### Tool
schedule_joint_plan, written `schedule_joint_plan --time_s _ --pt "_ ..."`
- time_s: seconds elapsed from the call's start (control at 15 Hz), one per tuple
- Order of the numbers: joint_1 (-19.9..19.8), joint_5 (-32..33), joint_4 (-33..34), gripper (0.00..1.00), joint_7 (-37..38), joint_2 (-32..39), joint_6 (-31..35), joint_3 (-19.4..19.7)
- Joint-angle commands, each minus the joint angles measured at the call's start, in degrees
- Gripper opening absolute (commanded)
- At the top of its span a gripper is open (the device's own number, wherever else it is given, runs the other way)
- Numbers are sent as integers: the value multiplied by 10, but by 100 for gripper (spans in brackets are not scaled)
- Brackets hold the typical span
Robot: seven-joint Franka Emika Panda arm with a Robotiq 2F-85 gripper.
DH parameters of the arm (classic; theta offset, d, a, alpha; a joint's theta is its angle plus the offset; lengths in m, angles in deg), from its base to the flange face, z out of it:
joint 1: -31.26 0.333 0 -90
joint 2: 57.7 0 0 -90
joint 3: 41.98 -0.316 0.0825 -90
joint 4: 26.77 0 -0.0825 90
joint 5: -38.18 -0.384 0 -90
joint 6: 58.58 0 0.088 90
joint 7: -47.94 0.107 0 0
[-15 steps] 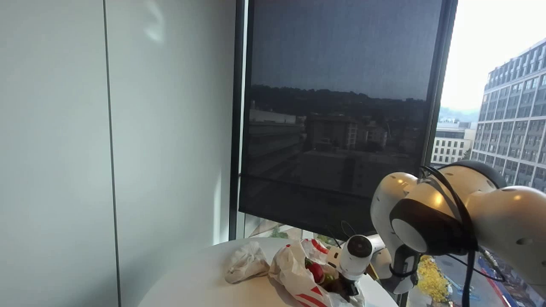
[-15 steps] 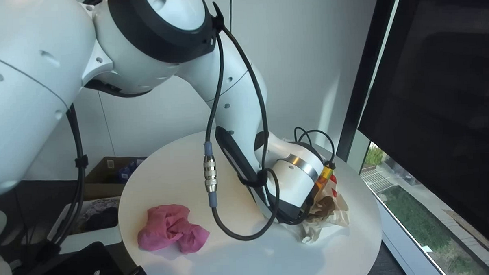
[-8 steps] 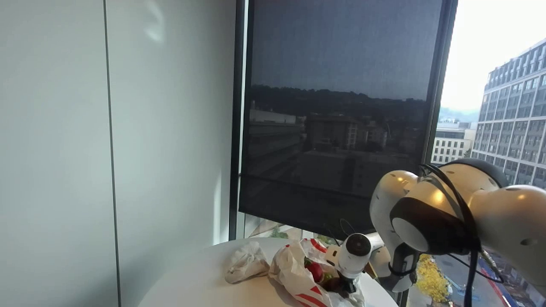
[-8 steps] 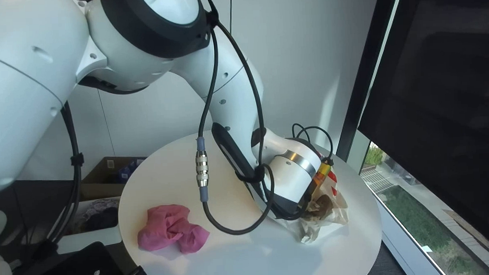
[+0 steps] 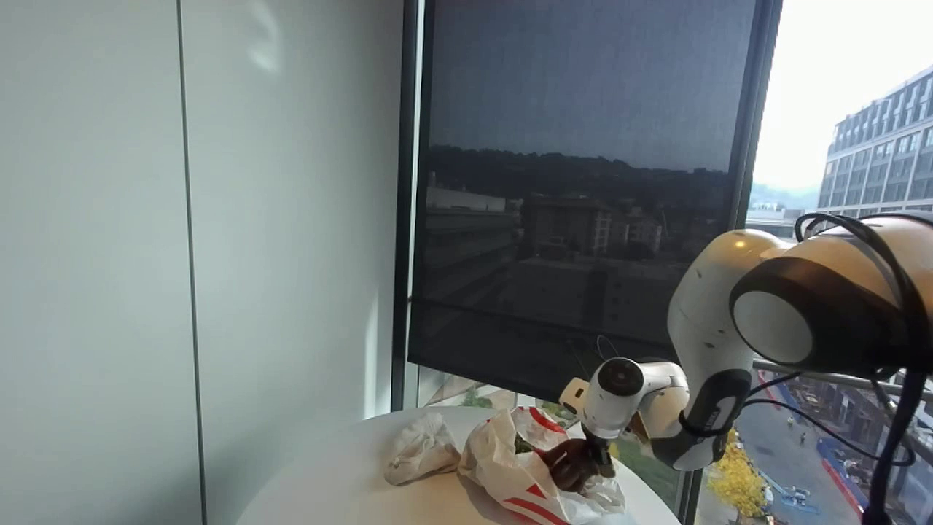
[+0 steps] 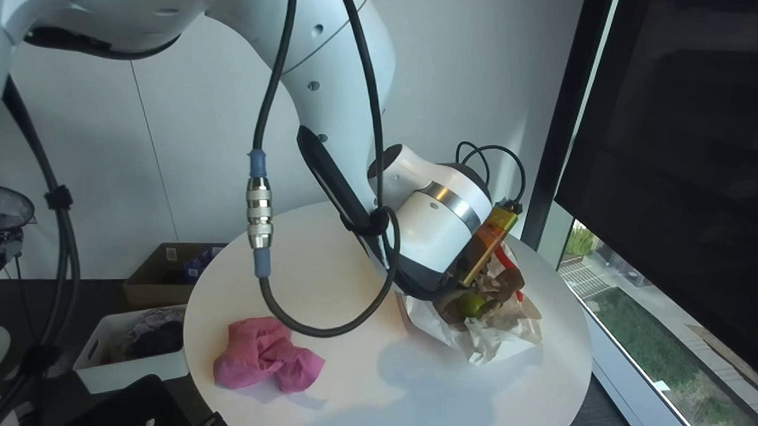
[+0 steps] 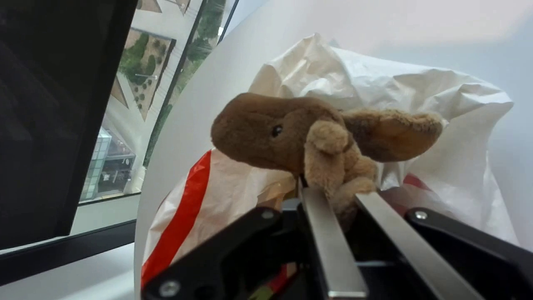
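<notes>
Snugly in the gripper [image 7: 339, 192], plush toy [image 7: 325, 154], brown — head [image 7: 266, 129] (dark-eyed) past fingertips [image 7: 314, 200].

Daylight enters the window [image 5: 794, 131], its top blown out white; the blind [image 5: 576, 189] looks dim, soft shadows cross the table [image 6: 359, 371], pale glare marks the wall [image 5: 291, 219].

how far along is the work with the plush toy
Done: the gripper has its jaws shut on the brown plush toy. In hand: the toy is held at the opening of the white bag; whether fully clear isn't plain. Left, probably: setting it down and opening the jaws, since it isn't released yet.
</notes>
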Motion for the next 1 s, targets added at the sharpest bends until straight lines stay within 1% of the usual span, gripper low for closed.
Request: schedule_joint_plan --time_s 0.0,0.07,0.13,0.2,0.27,0.4,0.53,0.6,0.67,0.73,0.8,0.87,0.93 --pt "-75 -93 -125 11 -146 -121 -68 -120" --pt "-105 -128 -147 11 -184 -137 -89 -162" --pt "-93 -170 -202 10 -223 -190 -110 -170" --pt "-95 -195 -211 11 -247 -212 -131 -179" --pt "-67 -156 -209 10 -199 -236 -139 -152" --pt "-69 -193 -236 10 -247 -293 -192 -173" --pt "-50 -131 -231 12 -215 -353 -232 -161" --pt "-46 -110 -230 13 -211 -384 -261 -165" --pt "-140 -135 -236 11 -248 -411 -293 -270" --pt "-145 -210 -248 12 -320 -425 -307 -286" --pt "-75 -254 -259 11 -359 -437 -315 -230" --pt "-65 -310 -271 11 -403 -445 -317 -234" --pt "-48 -361 -277 12 -450 -460 -323 -225"
